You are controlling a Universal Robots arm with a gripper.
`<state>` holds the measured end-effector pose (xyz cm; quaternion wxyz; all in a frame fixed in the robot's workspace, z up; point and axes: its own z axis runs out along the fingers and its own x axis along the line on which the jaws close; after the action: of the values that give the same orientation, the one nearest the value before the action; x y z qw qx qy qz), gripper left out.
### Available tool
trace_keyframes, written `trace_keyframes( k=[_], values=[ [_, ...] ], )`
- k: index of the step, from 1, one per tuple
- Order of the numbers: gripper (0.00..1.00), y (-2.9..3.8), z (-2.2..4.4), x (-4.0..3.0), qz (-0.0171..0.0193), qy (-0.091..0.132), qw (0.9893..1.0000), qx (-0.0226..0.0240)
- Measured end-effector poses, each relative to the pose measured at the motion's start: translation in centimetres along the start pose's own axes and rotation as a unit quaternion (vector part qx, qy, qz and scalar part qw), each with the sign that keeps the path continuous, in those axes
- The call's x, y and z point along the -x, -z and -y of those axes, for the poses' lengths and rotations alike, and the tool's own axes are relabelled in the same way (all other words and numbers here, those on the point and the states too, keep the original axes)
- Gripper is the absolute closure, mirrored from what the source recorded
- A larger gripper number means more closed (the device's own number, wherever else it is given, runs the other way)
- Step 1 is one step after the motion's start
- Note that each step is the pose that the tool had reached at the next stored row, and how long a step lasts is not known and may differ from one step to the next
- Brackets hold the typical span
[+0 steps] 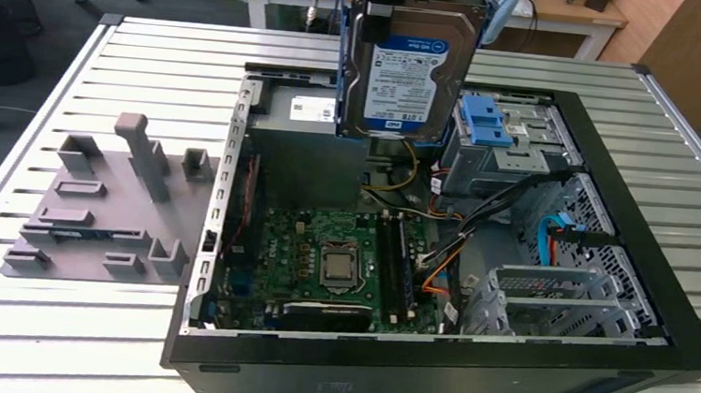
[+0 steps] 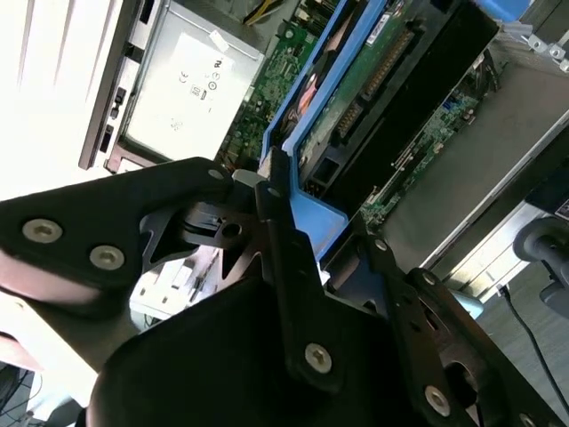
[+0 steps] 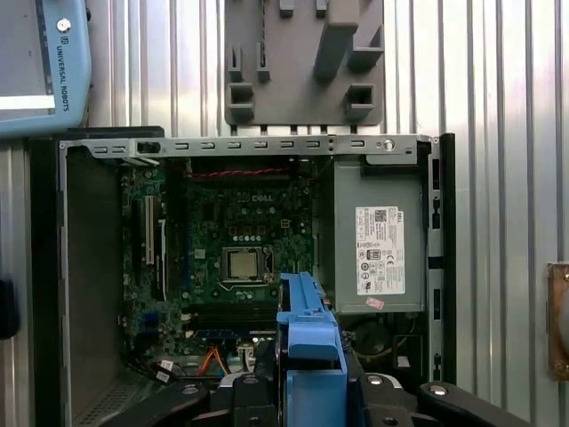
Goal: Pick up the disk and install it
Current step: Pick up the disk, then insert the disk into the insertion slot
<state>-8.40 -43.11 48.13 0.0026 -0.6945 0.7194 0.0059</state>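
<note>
Blue-framed disk (image 1: 407,74) hangs label-out, long axis vertical, over the open computer case (image 1: 677,344) | claw (image 2: 302,222) clamped on its top carrier edge, disk straight below claw | I judge the silver cage (image 1: 522,158) just beside it, toward exterior view's right.

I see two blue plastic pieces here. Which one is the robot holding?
The blue frame edging the disk, held in the gripper above the computer case. The other, a latch, sits on the metal cage inside.
</note>
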Motion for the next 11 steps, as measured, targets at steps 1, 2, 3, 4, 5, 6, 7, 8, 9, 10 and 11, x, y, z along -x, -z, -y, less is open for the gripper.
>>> trace_keyframes(
  k=[1,2,3,4,5,6,7,8,9,10,11],
  values=[
    [0.64,0.0,0.0,0.0,0.0,0.0,1.0,0.0],
    [0.64,0.0,0.06,0.01,0.0,0.0,1.0,0.0],
    [0.64,0.0,0.11,0.01,0.0,0.0,1.0,0.0],
    [0.64,0.0,0.11,0.01,0.0,0.0,1.0,0.0],
    [0.64,0.0,0.12,0.01,0.0,0.0,1.0,0.0],
    [0.64,0.0,0.12,0.01,0.0,0.0,1.0,0.0],
    [0.64,0.0,0.12,0.01,0.0,0.0,1.0,0.0],
    [0.64,0.0,0.13,0.01,0.0,0.0,1.0,0.0],
    [0.64,0.0,0.14,0.01,0.0,0.0,1.0,0.0],
    [0.64,0.0,0.14,0.01,0.0,0.0,1.0,0.0],
    [0.64,0.0,0.14,0.01,0.0,0.0,1.0,0.0]
  ],
)
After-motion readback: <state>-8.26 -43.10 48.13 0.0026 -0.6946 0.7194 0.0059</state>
